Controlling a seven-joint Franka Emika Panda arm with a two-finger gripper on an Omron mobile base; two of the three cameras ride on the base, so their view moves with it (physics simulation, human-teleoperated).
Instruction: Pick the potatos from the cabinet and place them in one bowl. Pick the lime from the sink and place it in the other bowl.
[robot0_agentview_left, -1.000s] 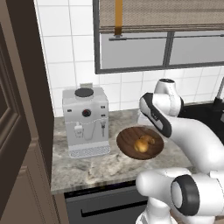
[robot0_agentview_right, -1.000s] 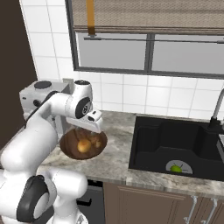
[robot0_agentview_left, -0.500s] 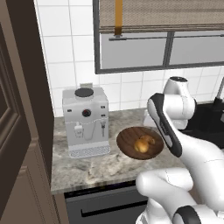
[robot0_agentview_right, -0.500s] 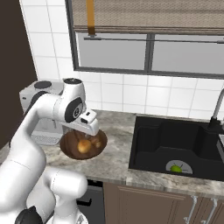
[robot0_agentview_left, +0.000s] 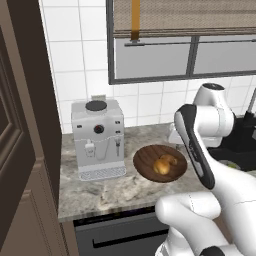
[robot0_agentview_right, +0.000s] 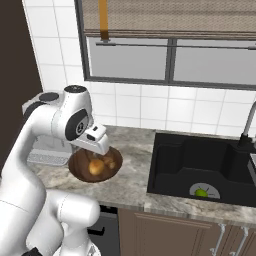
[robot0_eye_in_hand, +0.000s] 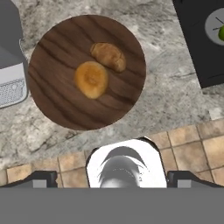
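Currently the hand (robot0_agentview_right: 98, 140) hangs above the bowl (robot0_eye_in_hand: 48, 65), fingers spread wide apart and holding nothing. A croissant and a round bun (robot0_eye_in_hand: 91, 79) lie side by side in the bowl, touching, near its middle. Bowl sits on the marble worktop (robot0_agentview_left: 100, 192), just right of the coffee machine (robot0_agentview_left: 97, 137). Lime (robot0_agentview_right: 201, 192) rests on the drain of the black sink (robot0_agentview_right: 170, 160), well apart from the bowl. Cabinet (robot0_agentview_left: 20, 150) stands at the left edge of the worktop.
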